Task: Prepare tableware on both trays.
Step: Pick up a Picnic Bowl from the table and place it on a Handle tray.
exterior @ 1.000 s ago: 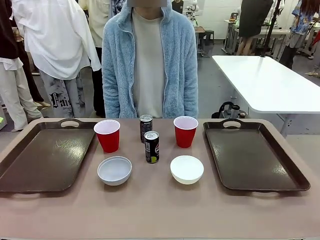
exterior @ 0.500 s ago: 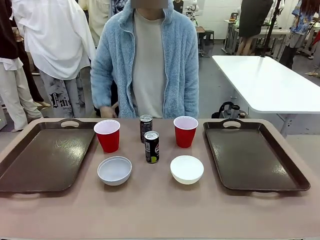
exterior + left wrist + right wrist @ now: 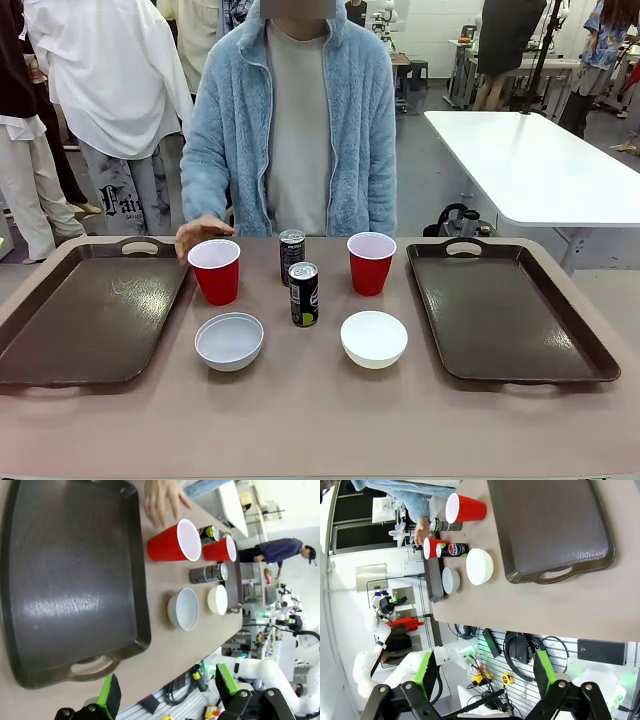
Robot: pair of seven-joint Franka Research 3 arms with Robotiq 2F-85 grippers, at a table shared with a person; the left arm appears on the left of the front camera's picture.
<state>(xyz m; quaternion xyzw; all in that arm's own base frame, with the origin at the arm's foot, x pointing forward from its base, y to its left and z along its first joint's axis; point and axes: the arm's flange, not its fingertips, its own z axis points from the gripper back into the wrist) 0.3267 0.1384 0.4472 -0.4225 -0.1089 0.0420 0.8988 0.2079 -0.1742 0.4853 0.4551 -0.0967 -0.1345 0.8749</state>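
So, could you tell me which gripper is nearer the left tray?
Left. The left gripper hangs open just off the near end of the left tray; the right gripper hangs open off the near end of the right tray instead.

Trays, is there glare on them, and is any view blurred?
Front view: sharp, a pale sheen on the left tray, fainter on the right tray. Left wrist view: broad glare patch mid-tray. Right wrist view: small glint near the tray's handle.
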